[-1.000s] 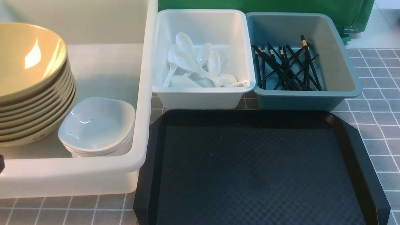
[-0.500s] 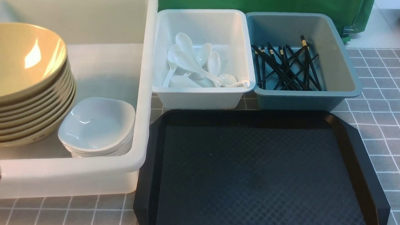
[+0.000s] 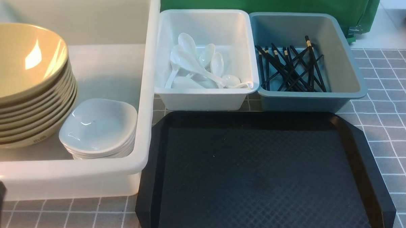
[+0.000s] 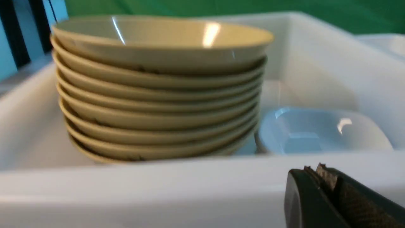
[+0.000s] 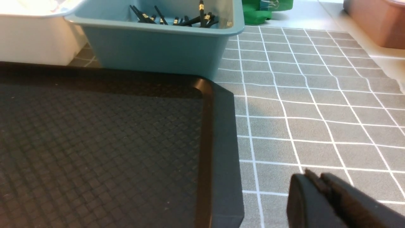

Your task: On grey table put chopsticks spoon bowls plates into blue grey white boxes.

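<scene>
The left gripper (image 4: 319,172) has matte black, rounded fingers (image 4: 303,199) with a cross-hatched grip texture on the inner face of one. At the tips, a frayed tan scrap sticks up where the pads meet. Seen from the front, near the large box (image 3: 69,178), only a blurred black corner shows. The right gripper (image 5: 314,177) has the same smooth black fingers (image 5: 300,202), jaws together.

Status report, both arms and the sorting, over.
Left gripper shut, empty, outside large white box. Right gripper shut, empty, above grey table. Black tray bare; everything boxed. Nothing obstructing.
</scene>
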Robot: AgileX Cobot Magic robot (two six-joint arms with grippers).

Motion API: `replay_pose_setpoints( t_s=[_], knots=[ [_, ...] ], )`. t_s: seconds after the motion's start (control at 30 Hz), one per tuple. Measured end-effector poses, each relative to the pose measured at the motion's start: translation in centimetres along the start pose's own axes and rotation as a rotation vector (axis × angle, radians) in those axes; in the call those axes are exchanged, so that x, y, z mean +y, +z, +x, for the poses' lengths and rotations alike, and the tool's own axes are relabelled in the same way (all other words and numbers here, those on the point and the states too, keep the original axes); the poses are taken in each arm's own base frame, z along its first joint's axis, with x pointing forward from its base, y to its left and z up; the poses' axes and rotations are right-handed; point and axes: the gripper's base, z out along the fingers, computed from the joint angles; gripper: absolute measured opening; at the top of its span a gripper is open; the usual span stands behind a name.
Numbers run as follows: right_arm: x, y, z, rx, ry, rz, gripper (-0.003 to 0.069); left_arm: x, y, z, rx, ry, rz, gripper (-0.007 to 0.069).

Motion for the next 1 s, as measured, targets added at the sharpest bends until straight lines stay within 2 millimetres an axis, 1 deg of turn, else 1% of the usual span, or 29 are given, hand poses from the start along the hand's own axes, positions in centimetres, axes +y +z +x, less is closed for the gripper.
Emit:
replay_pose_setpoints(
  t_s=[0.03,0.1,0.2,1.0],
  knots=[
    [0.0,0.0,0.0,0.0,0.0,0.0,0.0078,-0.06,-0.02,0.5,0.055,-0.015,0.009,-0.0008],
    [0.0,0.0,0.0,0.0,0.0,0.0,0.0078,-0.14,-0.05,0.92,0.101,-0.022,0.019,-0.0008],
    [0.0,0.0,0.0,0.0,0.0,0.0,0.0078,-0.16,-0.07,0.95,0.107,0.0,0.022,-0.0008],
    [0.0,0.0,0.0,0.0,0.001,0.0,0.0098,-0.21,-0.08,0.97,0.109,-0.006,0.026,-0.0008]
  ],
)
